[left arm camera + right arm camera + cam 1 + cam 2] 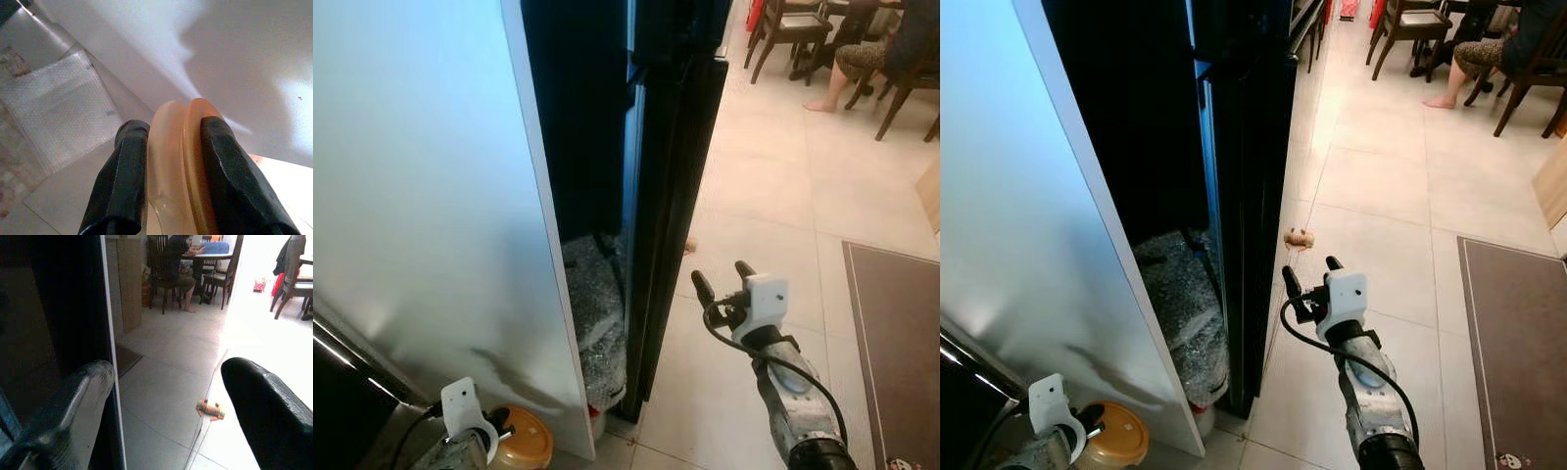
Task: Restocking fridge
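Standing spread and empty, the right tool (1310, 271) sits just right of the fridge door's (1253, 196) upright edge, nearer than the left tool (168, 161), which pinches an orange-lidded container (521, 439) low down.

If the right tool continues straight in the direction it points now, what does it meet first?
Probably nothing close. The open right tool points along the tiled floor, beside the dark fridge door edge. The way ahead looks free up to the small orange object on the floor, though depth is uncertain.
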Robot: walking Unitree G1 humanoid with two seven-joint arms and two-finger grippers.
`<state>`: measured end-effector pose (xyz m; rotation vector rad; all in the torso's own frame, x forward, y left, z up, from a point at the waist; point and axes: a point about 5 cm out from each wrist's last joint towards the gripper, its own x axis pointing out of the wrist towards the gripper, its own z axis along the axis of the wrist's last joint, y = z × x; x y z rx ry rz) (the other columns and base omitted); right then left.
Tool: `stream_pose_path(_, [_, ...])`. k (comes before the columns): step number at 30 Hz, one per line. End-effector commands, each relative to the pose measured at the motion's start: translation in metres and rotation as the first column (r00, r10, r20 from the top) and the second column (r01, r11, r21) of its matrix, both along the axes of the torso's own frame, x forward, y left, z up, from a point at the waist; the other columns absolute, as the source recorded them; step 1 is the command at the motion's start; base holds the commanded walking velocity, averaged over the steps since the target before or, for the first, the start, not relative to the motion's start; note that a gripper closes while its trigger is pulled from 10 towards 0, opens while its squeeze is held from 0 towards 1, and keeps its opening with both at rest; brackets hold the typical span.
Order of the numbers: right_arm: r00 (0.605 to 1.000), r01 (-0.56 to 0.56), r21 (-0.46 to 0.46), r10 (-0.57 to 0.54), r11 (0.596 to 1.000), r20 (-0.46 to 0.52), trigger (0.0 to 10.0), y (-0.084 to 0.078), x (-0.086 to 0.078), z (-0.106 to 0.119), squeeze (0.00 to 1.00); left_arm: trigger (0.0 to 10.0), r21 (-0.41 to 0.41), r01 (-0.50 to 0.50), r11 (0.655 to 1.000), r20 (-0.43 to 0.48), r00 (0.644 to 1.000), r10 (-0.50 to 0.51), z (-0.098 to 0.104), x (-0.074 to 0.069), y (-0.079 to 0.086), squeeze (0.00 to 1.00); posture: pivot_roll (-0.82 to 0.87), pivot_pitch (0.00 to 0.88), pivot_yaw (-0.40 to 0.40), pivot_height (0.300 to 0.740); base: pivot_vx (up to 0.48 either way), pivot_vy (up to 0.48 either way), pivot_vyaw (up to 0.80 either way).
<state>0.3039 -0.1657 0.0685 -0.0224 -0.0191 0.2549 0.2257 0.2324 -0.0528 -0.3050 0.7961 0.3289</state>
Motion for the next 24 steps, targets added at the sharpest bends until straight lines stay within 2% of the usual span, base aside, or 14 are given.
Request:
stream_pose_path(1, [1.000,0.017,0.015,-0.016,1.000,-0.018,10.0,-0.004,0.000,-0.003,0.00,10.0,0.013,0.021,1.000,-0.041,0.999,-0.021,-0.005,-0.010,0.004,0.00,-0.15,0.000,0.040,0.740,0.000,0.000,0.00])
stream_pose_path(7, [1.000,-0.007,0.020,0.008,1.000,-0.013,10.0,-0.001,0.002,0.000,0.00,10.0,0.021,0.020,1.000,-0.055,0.998,-0.019,-0.009,-0.017,0.008,0.00,-0.14,0.012,0.016,0.740,0.000,0.000,0.00])
stream_pose_path(16, [0.999,-0.045,0.009,0.045,0.999,-0.011,10.0,0.001,0.015,0.009,0.00,10.0,0.012,-0.010,1.000,-0.061,0.998,0.011,-0.013,-0.027,0.009,0.00,-0.12,0.014,-0.018,0.740,0.000,0.000,0.00])
stream_pose_path(17, [0.999,-0.048,0.008,0.048,0.999,-0.011,10.0,0.001,0.016,0.010,0.09,10.0,0.012,-0.009,1.000,-0.062,0.998,0.010,-0.014,-0.028,0.009,0.00,-0.12,0.014,-0.018,0.740,0.000,0.000,0.00])
stream_pose_path(18, [0.999,-0.047,0.004,0.047,0.999,-0.011,10.0,0.001,0.017,0.011,0.62,10.0,0.012,-0.008,1.000,-0.063,0.998,0.009,-0.014,-0.028,0.009,0.00,-0.12,0.013,-0.020,0.740,0.000,0.000,0.00])
stream_pose_path(19, [0.999,-0.045,0.003,0.045,0.999,-0.009,10.0,0.001,0.020,0.012,0.95,10.0,0.013,-0.007,1.000,-0.065,0.998,0.007,-0.014,-0.029,0.009,0.00,-0.12,0.014,-0.022,0.740,0.000,0.000,0.00])
stream_pose_path(20, [0.999,-0.046,0.006,0.046,0.999,-0.008,10.0,0.002,0.021,0.013,0.95,10.0,0.013,-0.005,1.000,-0.066,0.998,0.006,-0.015,-0.030,0.009,0.00,-0.12,0.014,-0.022,0.740,0.000,0.000,0.00])
stream_pose_path(21, [0.999,-0.053,0.013,0.053,0.998,-0.006,10.0,0.003,0.023,0.014,1.00,10.0,0.014,-0.004,1.000,-0.068,0.998,0.005,-0.015,-0.030,0.009,0.00,-0.12,0.015,-0.022,0.740,0.000,0.000,0.00])
stream_pose_path(24, [0.998,-0.063,0.013,0.063,0.998,-0.001,10.0,0.006,0.025,0.017,1.00,10.0,0.016,0.000,1.000,-0.072,0.997,0.001,-0.015,-0.031,0.009,0.00,-0.12,0.015,-0.024,0.740,0.000,0.000,0.00])
